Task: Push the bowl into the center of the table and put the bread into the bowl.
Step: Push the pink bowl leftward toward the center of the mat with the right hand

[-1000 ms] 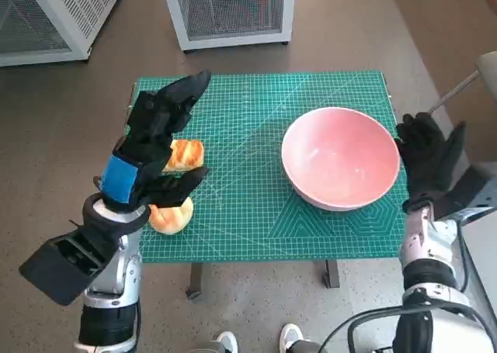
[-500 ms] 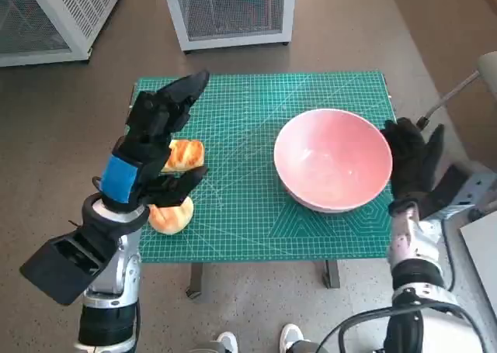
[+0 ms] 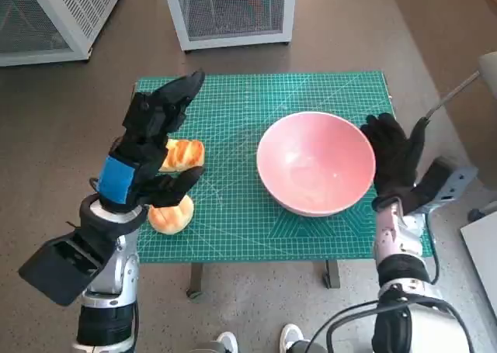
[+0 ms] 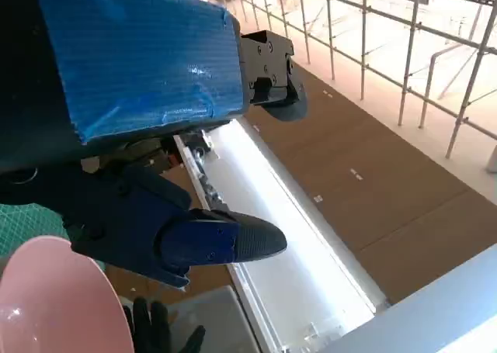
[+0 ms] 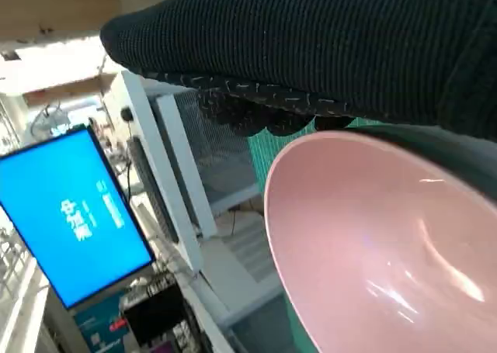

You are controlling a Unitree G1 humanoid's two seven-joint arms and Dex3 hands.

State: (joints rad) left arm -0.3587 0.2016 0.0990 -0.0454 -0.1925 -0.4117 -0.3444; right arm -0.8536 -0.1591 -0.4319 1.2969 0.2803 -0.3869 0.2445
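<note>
Right now my gloved right hand (image 3: 396, 160) lies flat, fingers spread and holding nothing, against the outer wall of the smooth pink round bowl (image 3: 314, 163), which sits right of the middle of the green gridded cutting mat (image 3: 256, 97). To push well, I judge I should keep the fingers low on the wall and press level, so the bowl slides rather than tips. My blue-taped left hand (image 3: 147, 147) hovers with fingers apart, empty, above two golden bread rolls (image 3: 177, 184) that lie just under its fingertips.
</note>
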